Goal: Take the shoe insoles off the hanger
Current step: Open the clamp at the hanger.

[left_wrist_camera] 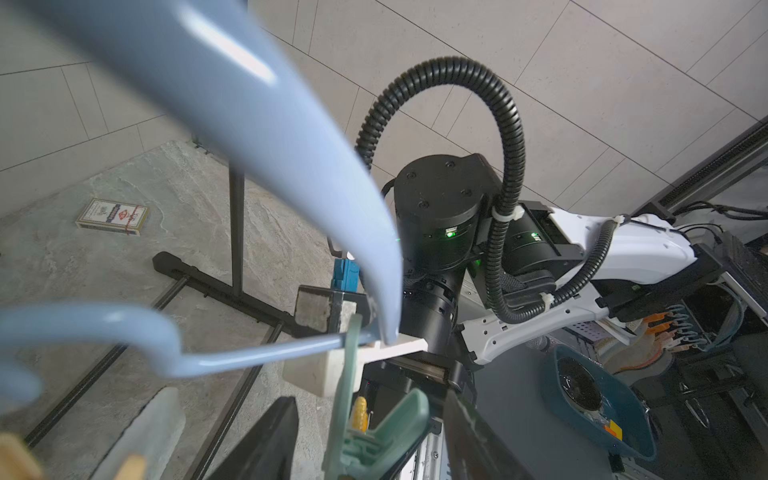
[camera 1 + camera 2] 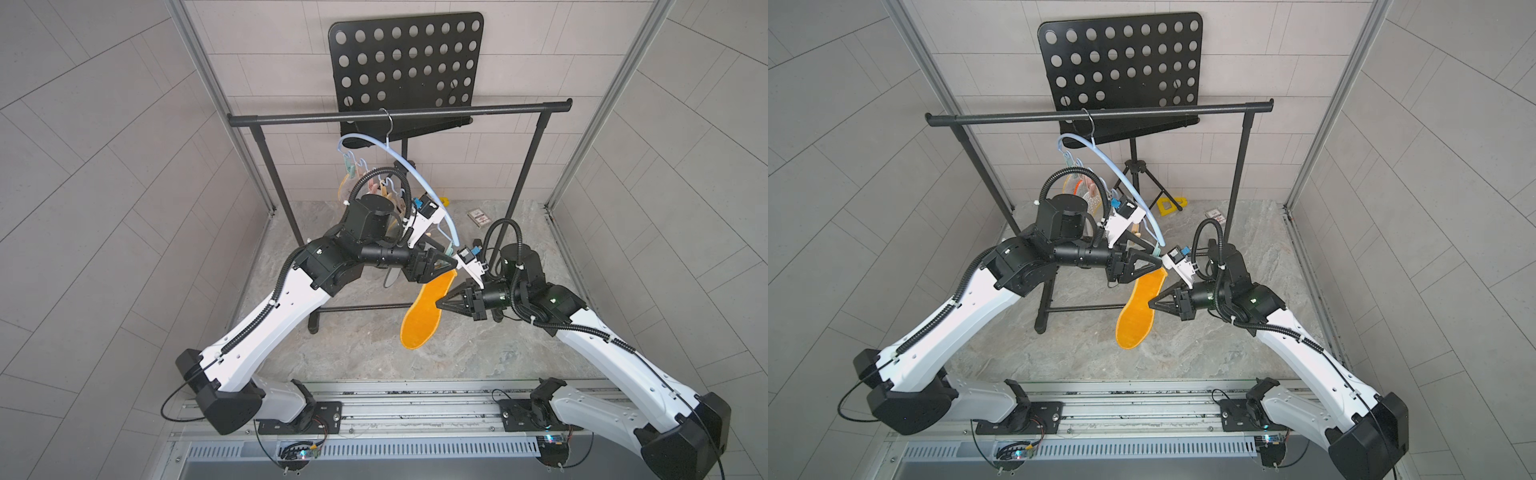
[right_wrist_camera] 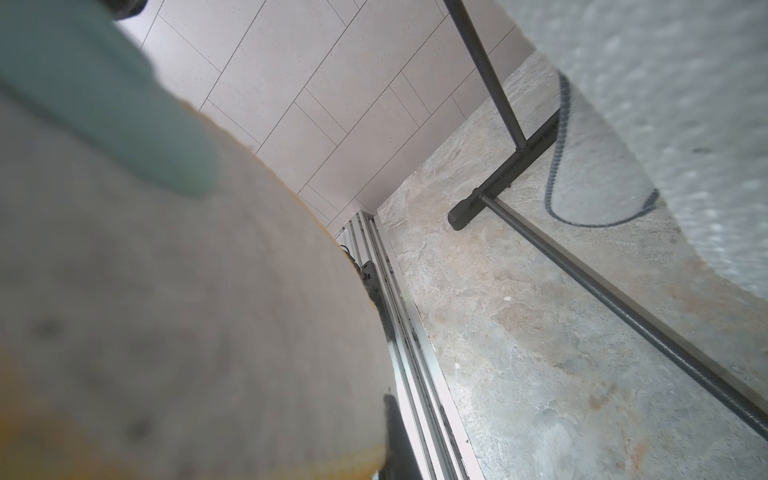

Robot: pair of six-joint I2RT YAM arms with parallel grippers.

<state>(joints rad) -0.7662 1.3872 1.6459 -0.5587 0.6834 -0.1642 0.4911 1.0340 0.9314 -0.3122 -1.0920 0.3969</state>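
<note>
Yellow insole [image 2: 417, 324] looks light, soft, bendy.
Right hand [image 2: 437, 304] pinches its side edge; left hand [image 2: 454, 262] half-wide around mint clip [image 1: 376, 432].

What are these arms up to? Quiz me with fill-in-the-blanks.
The hanger hooks over the black garment ____.
The right gripper pinching the yellow insole has its jaws ____.
The left gripper flanks the mint clip holding that ____.
Missing: rack; shut; insole.
</note>
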